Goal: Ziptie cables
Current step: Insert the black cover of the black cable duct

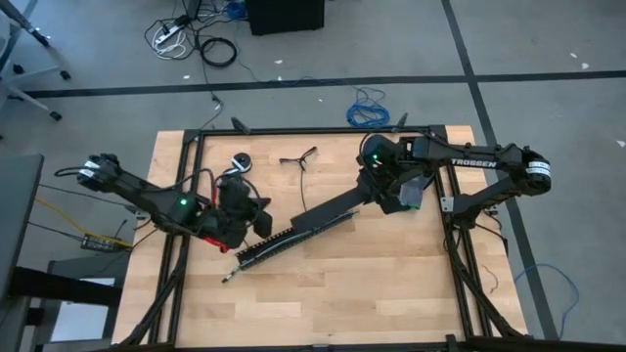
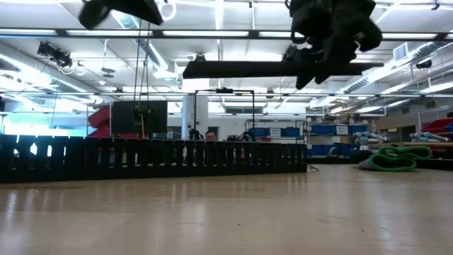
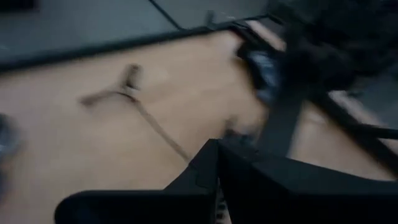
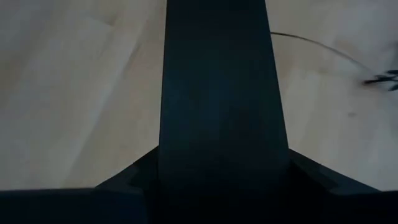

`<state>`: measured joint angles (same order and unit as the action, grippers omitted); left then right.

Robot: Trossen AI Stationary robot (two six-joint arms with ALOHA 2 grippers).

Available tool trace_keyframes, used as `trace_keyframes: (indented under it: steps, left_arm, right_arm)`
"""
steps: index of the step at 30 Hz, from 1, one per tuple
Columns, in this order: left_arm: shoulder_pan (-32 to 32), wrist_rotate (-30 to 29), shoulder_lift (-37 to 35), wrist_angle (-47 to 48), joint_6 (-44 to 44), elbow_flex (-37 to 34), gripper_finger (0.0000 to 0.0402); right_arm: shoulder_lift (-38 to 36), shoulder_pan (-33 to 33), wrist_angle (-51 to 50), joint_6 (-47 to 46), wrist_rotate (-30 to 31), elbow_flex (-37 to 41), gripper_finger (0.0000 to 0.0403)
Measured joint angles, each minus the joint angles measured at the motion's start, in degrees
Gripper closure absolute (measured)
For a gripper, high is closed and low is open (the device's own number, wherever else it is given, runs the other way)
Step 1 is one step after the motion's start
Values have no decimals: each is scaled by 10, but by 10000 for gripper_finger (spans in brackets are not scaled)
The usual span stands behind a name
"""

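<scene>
The right end effector (image 1: 364, 196) is clamped on a wide black strip (image 1: 328, 217), lifted over the tabletop (image 1: 391, 284). The left end effector (image 1: 262, 221), fingers together, holds nothing. The cables (image 1: 297, 156) lie just behind the strip, untouched; swinging the strip could sweep them away.

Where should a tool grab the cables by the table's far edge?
Grip the cables on the single bunched stem just past the fork, coming straight down and closing across it: they lie flat on the table, and the splayed end would likely slip apart.
</scene>
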<state>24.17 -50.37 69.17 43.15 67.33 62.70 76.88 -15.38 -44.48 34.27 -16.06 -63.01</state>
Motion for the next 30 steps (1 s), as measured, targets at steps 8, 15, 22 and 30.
trace_keyframes:
  steps: [8, 15, 22, 30]
  left_arm:
    - [-35, 73, 2, -419, -90, -185, 401]
    - [-68, 165, 23, -814, -96, -360, 401]
    - [-90, 189, 57, -857, -69, -373, 401]
    - [-108, 266, 67, -732, -111, -318, 401]
  right_arm:
    - [0, -24, 45, -4, 18, 67, 194]
    - [0, -24, 95, -13, 19, 80, 194]
    - [30, -23, 99, -12, 4, 81, 192]
    - [64, -15, 119, -26, -7, 81, 191]
